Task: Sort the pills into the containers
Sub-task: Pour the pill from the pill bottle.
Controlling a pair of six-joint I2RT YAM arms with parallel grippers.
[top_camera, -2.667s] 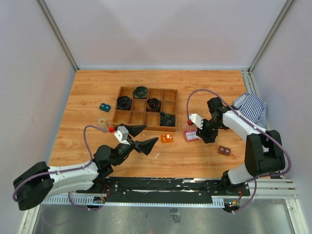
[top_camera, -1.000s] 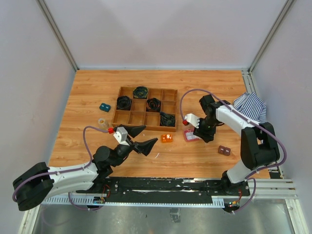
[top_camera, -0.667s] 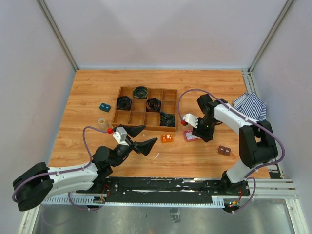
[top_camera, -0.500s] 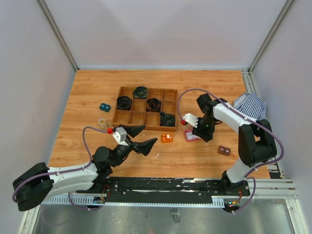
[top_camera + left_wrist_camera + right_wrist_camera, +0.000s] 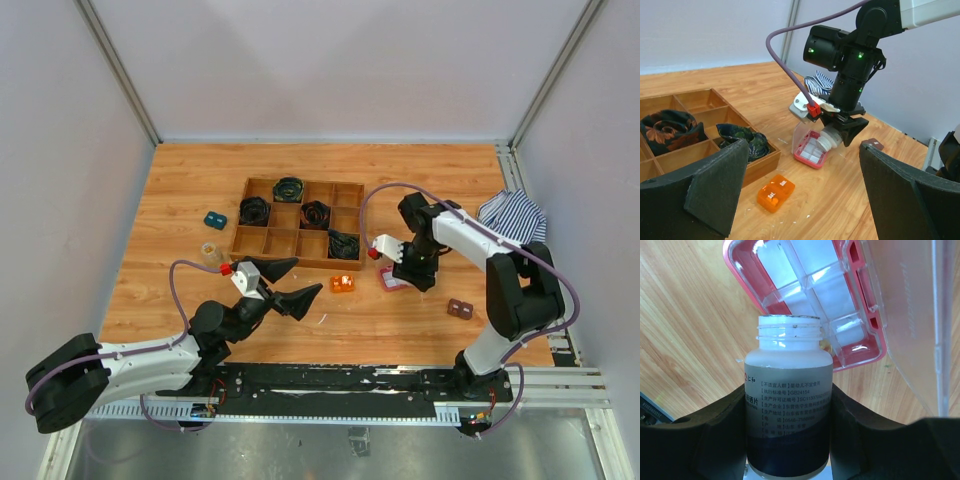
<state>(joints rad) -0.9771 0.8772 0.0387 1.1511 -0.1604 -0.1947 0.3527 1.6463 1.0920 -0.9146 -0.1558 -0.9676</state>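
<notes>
Right arm's the only thing that's really shifted: compared with a couple of seconds back its wrist has slid left toward the wooden tray and the elbow has tucked in, while the left arm looks parked in the same spot. Right hand is clamped around the body of the small dark bottle, one finger on each side. The cap is off, so you can see the bare white threads and the open mouth. It's holding the bottle tipped with the mouth aimed at the pink box, which sits on the desk just right of the tray's near right corner, with the little orange block beside it on the left. The box's clear lid is flipped up out of the way, which makes sense if the plan is to shake pills into the compartments. From the wrist view the mouth lines up over the box's divided cells, very close, but I can't tell if it's touching the rim. The cells look whitish, and I honestly can't say whether that's pills or just plastic. Left hand is spread wide with nothing in it, hovering over the near part of the desk and pointing at the box, I'd guess just waiting its turn. The clear vial stands off by the tray's left side, well away from the right hand.
</notes>
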